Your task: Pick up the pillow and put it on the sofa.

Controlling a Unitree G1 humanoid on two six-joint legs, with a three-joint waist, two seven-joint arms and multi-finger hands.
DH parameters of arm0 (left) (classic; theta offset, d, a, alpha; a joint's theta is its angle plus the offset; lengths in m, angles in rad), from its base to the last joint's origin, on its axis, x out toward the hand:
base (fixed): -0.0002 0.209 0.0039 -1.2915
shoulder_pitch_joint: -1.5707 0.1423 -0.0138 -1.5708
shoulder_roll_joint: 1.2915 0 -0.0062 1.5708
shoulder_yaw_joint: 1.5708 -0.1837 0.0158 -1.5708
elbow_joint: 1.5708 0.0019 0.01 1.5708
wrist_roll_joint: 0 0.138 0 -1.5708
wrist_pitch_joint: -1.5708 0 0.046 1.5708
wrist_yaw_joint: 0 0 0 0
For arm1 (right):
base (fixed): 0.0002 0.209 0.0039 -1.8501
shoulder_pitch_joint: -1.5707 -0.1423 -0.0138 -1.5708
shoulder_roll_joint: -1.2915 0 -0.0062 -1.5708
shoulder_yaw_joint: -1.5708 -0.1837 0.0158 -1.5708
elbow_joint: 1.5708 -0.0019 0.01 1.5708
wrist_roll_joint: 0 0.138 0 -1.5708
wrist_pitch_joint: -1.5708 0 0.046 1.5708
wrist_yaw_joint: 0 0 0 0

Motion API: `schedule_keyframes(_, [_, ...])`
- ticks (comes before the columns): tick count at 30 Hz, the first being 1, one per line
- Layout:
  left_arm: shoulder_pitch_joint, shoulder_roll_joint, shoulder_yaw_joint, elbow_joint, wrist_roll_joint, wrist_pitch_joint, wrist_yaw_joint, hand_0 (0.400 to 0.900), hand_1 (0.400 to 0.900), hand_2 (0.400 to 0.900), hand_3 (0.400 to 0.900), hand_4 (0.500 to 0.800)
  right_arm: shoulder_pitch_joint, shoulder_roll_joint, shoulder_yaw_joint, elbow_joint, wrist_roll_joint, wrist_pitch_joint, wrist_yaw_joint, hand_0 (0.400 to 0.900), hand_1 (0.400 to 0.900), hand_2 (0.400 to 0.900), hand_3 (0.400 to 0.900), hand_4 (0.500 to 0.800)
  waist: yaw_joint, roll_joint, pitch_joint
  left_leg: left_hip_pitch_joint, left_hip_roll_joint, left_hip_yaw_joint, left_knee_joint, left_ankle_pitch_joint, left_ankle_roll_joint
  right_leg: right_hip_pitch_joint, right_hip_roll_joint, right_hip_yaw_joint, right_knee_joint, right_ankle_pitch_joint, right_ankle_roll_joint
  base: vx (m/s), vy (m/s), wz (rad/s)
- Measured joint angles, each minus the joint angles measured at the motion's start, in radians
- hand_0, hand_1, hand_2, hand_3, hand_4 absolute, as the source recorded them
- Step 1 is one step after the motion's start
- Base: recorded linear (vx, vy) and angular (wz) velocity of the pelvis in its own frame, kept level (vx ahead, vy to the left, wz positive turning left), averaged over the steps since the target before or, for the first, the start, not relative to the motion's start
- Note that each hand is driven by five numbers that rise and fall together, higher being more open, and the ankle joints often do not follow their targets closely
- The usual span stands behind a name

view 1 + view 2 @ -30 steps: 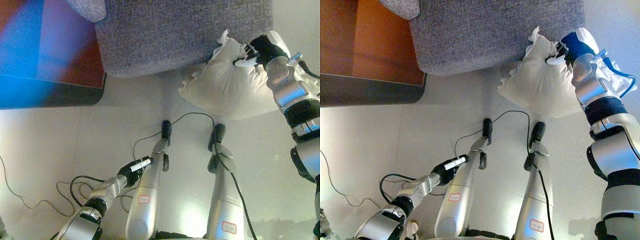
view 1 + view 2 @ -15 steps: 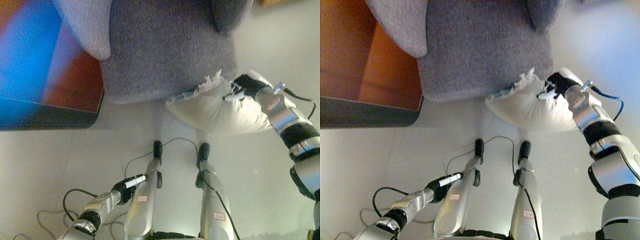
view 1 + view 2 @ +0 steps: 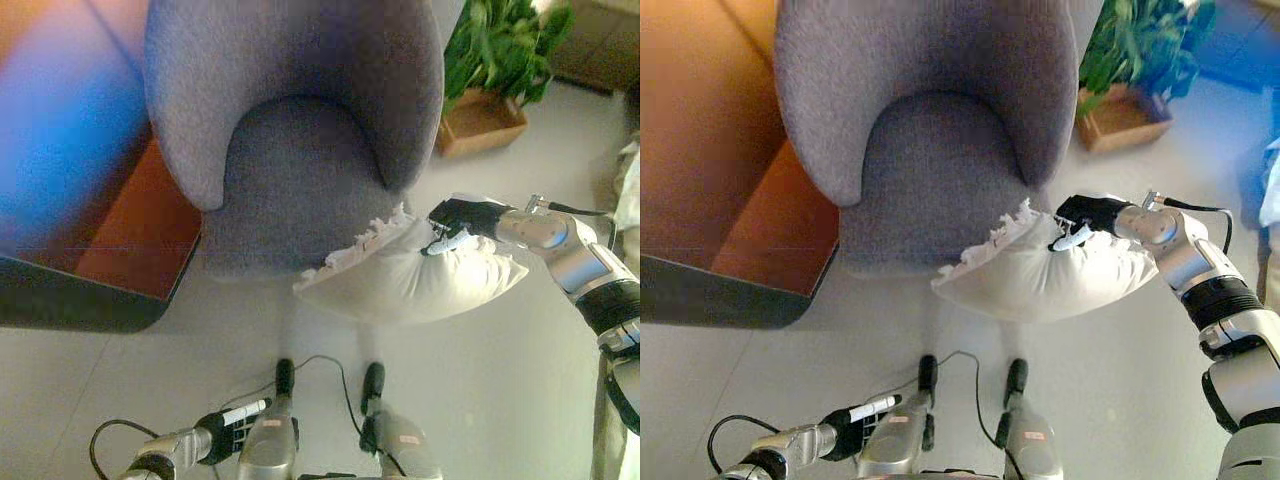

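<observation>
A white pillow with a frilled edge hangs in the air at the front right corner of the grey tub-shaped sofa. My right hand is shut on the pillow's top and holds it up off the floor; it also shows in the right eye view. The pillow's frilled left end touches or overlaps the sofa's front edge. My left hand hangs low at the bottom left, fingers open, holding nothing.
A potted green plant in a wooden box stands right of the sofa. A low wooden table with a dark edge is on the left. Pale floor lies in front.
The camera has tilted up, bringing the whole sofa and the plant into view. My right hand has carried the pillow higher. The left hand stays low.
</observation>
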Motion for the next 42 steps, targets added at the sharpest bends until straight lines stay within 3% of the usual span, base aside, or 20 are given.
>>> schedule_keyframes(4, [0.024,-0.008,0.036,0.03,0.009,0.021,-0.004,0.9,0.9,0.9,0.9,0.8,-0.002,-0.002,-0.009,-0.025,0.008,0.008,0.096,0.4,0.4,0.4,0.4,0.5,0.008,-0.011,-0.057,0.037,0.0,0.005,0.0,-0.011,0.001,0.041,0.0,-0.007,-0.002,-0.005,0.005,0.15,0.05,0.03])
schedule_keyframes(9, [0.061,-0.002,0.04,0.066,0.031,0.034,-0.004,0.9,0.9,0.9,0.9,0.8,-0.029,0.017,0.026,-0.023,0.056,0.056,0.177,0.4,0.4,0.4,0.4,0.5,0.006,-0.04,-0.142,0.07,-0.002,0.013,-0.001,-0.015,0.001,0.071,-0.002,-0.003,-0.002,-0.01,0.006,0.12,0.057,0.05])
schedule_keyframes(17, [0.088,0.001,0.046,0.104,0.04,0.07,-0.003,0.9,0.9,0.9,0.9,0.8,-0.121,0.117,0.09,0.081,0.186,0.208,0.175,0.4,0.4,0.4,0.4,0.5,0.013,-0.056,-0.25,0.098,-0.001,0.003,-0.01,-0.021,0.0,0.105,-0.004,-0.013,-0.002,-0.018,0.012,0.11,0.07,0.12])
schedule_keyframes(26, [0.093,-0.011,0.05,0.105,0.035,0.104,0.004,0.9,0.9,0.9,0.9,0.8,-0.126,0.167,0.089,0.279,0.271,0.34,0.021,0.4,0.4,0.4,0.4,0.5,0.065,-0.041,-0.271,0.097,-0.013,-0.04,-0.001,-0.007,0.006,0.132,-0.014,-0.058,-0.002,-0.023,0.017,0.1,0.075,0.2])
schedule_keyframes(37, [0.071,-0.02,0.047,0.111,-0.028,0.134,0.007,0.9,0.9,0.9,0.9,0.8,-0.264,0.162,0.087,0.471,0.412,0.384,-0.252,0.4,0.4,0.4,0.4,0.5,0.096,-0.01,-0.251,0.011,-0.017,-0.103,0.0,0.021,0.003,0.079,-0.015,-0.114,-0.002,-0.025,0.018,-0.04,0.009,0.14])
schedule_keyframes(42, [0.046,-0.017,0.042,0.106,-0.087,0.133,0.004,0.9,0.9,0.9,0.9,0.8,-0.34,0.125,0.089,0.492,0.492,0.389,-0.312,0.4,0.4,0.4,0.4,0.5,0.121,-0.008,-0.191,-0.029,-0.013,-0.115,0.0,0.031,-0.001,0.046,-0.01,-0.117,-0.002,-0.018,0.011,-0.06,-0.015,0.04])
